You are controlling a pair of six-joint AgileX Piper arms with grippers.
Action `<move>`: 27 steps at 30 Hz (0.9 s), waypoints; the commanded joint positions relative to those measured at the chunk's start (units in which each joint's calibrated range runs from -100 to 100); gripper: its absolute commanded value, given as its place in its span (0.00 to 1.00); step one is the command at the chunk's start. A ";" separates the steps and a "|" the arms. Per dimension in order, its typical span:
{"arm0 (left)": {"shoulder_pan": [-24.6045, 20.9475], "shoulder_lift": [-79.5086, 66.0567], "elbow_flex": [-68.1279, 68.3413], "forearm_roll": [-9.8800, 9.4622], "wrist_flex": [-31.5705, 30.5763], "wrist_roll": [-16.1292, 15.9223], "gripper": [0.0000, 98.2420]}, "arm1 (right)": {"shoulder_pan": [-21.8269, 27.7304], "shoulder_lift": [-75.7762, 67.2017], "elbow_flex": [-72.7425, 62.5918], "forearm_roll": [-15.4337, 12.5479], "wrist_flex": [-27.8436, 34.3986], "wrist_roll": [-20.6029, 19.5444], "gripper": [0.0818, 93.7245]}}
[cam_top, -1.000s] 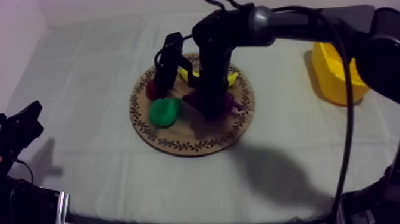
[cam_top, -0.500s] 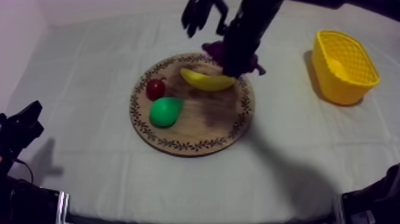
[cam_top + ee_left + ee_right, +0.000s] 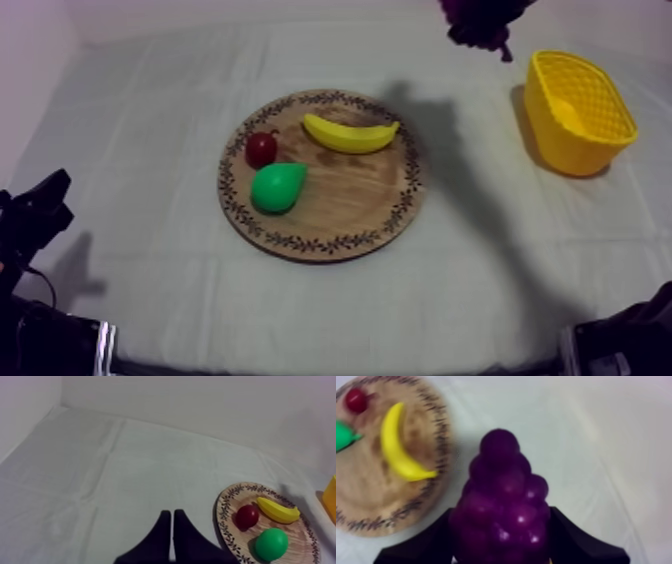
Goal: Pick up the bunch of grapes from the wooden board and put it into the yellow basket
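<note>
Bunch of grapes [image 3: 503,501]: we see a dark purple, glossy cluster of round berries. It is broad where it is gripped and narrows to a single berry at its free end, with small highlights on several berries.
Where the grapes are: off the round wooden board [image 3: 340,215], in the air above the grey-white cloth [image 3: 150,120]. They hang just beyond the board's rim on the banana's side, between the board and the yellow basket [image 3: 580,150].
Our right gripper [image 3: 503,548]: clenched round the bunch of grapes, with one black finger at each flank of the cluster's broad end, both touching it.
Our left gripper [image 3: 171,526]: closed on nothing, its two fingers lying together as a narrow wedge. It sits low over the cloth, well apart from the board, on the side of the small red fruit.
Banana [image 3: 350,135]: yellow, lying flat on the board near the rim that faces the grapes.
Pear [image 3: 275,187]: green, on the board, just beside the small red fruit and apart from the banana.
Small red fruit [image 3: 261,149]: on the board close to its patterned rim, near the banana's blunt end.
Basket: upright on the cloth, well apart from the board, beyond the banana's tip.
</note>
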 commanded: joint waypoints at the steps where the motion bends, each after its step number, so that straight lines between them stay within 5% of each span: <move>1: 0.00 0.00 -0.03 -0.03 -0.05 -0.01 0.00 | 3.16 -0.05 -0.58 0.05 -1.51 -0.91 0.38; 16: 0.00 0.00 -0.03 -0.03 -0.05 -0.01 0.00 | 14.81 1.35 -2.75 0.96 -9.14 -6.73 0.38; 27: 0.00 0.00 -0.03 -0.03 -0.05 -0.01 0.00 | 19.76 4.32 1.38 1.03 -7.96 -6.94 0.38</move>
